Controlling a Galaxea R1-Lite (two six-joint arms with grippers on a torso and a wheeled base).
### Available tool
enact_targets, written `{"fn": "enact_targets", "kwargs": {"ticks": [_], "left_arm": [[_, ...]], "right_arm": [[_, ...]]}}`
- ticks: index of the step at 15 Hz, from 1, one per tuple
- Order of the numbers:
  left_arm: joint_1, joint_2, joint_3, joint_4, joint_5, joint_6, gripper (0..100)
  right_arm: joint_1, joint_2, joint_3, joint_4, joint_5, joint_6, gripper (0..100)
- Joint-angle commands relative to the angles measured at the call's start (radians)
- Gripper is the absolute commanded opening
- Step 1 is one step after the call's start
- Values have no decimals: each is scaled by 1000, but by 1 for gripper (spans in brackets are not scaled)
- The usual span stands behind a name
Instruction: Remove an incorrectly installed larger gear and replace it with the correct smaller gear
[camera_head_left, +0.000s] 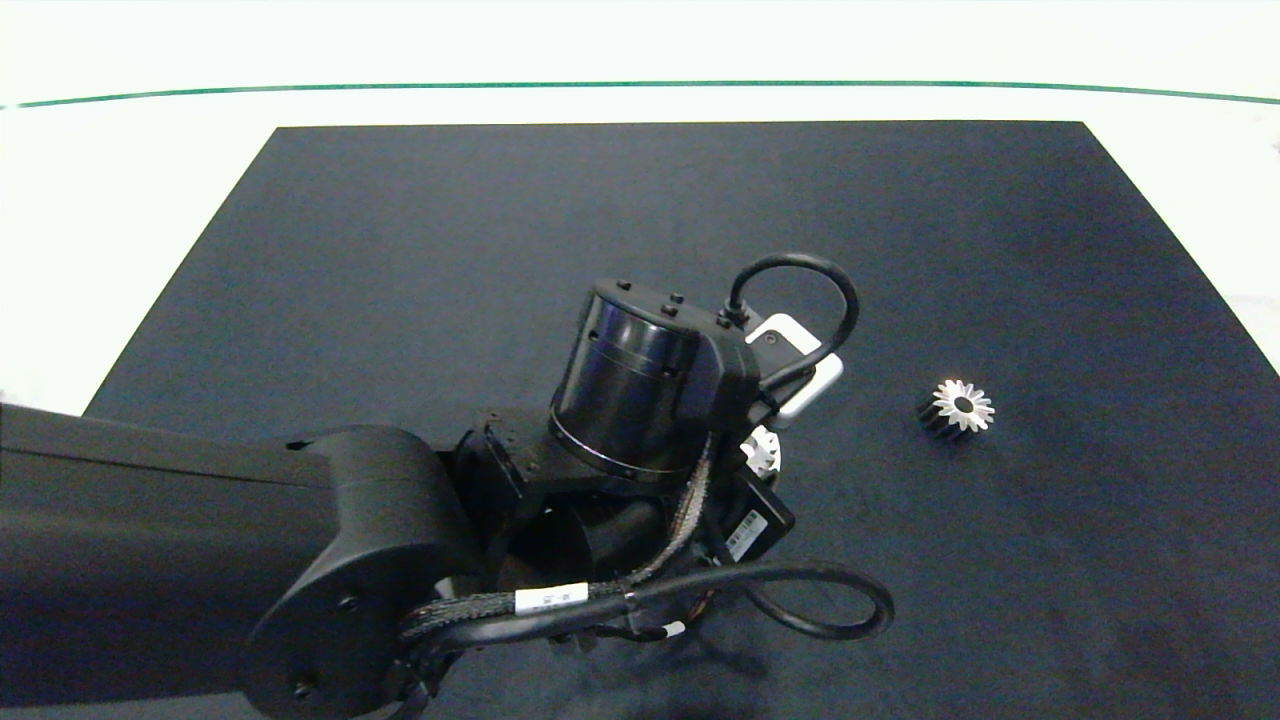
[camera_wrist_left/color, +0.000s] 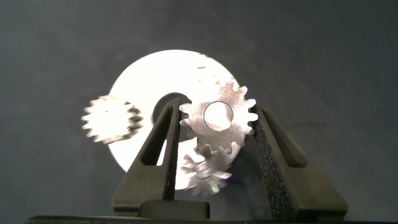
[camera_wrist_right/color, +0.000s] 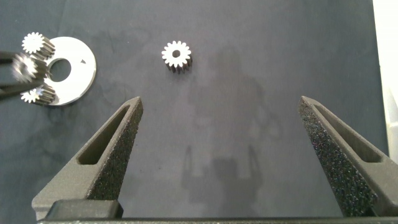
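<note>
My left gripper (camera_wrist_left/color: 217, 116) is shut on the smaller gear (camera_wrist_left/color: 217, 119), a pale blunt-toothed gear with a wide round bore. It holds the gear over a round silver disc (camera_wrist_left/color: 149, 74), beside the disc's centre hole; I cannot tell if gear and disc touch. Two other small gears (camera_wrist_left/color: 109, 119) (camera_wrist_left/color: 205, 171) are at the disc's rim. The larger gear (camera_head_left: 955, 407), star-toothed with dark sides, lies alone on the mat to the right, also in the right wrist view (camera_wrist_right/color: 176, 55). My right gripper (camera_wrist_right/color: 221, 102) hangs open above bare mat, away from that gear and the disc (camera_wrist_right/color: 78, 68).
The left arm (camera_head_left: 640, 400) covers the disc in the head view, with loose cables (camera_head_left: 820, 600) looping beside it. A dark mat (camera_head_left: 600, 200) covers the white table (camera_head_left: 100, 200).
</note>
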Motion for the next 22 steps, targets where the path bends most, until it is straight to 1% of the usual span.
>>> {"fn": "enact_targets", "kwargs": {"ticks": [1,3,4,5,6,7,9,10,12,14,22], "left_arm": [[-20,88,-77,31,7,2,16],[-17,117,-119,31,7,8,16],[-11,128,-146,43,7,26,16],[-8,131,-171,74,7,35,16],[-6,136,-194,100,7,35,16],[-6,142,-206,106,9,35,16],[11,162,-234,106,10,58,16],[18,171,-248,106,20,71,16],[37,185,-278,107,20,77,16],[52,194,-284,106,21,91,16],[54,219,-287,106,21,91,16]], "right_arm": [[-5,-3,15,2,0,18,100],[-4,-1,22,2,1,18,100],[-4,-3,22,2,3,18,100],[-4,-3,22,2,3,18,100],[-4,-6,24,2,1,18,100],[-2,-13,27,2,3,18,100],[-2,-16,30,2,3,18,100],[-2,-20,30,2,3,18,100],[-1,-26,38,2,3,18,100],[-1,-26,39,2,3,18,100],[1,-30,48,2,9,19,100]]}}
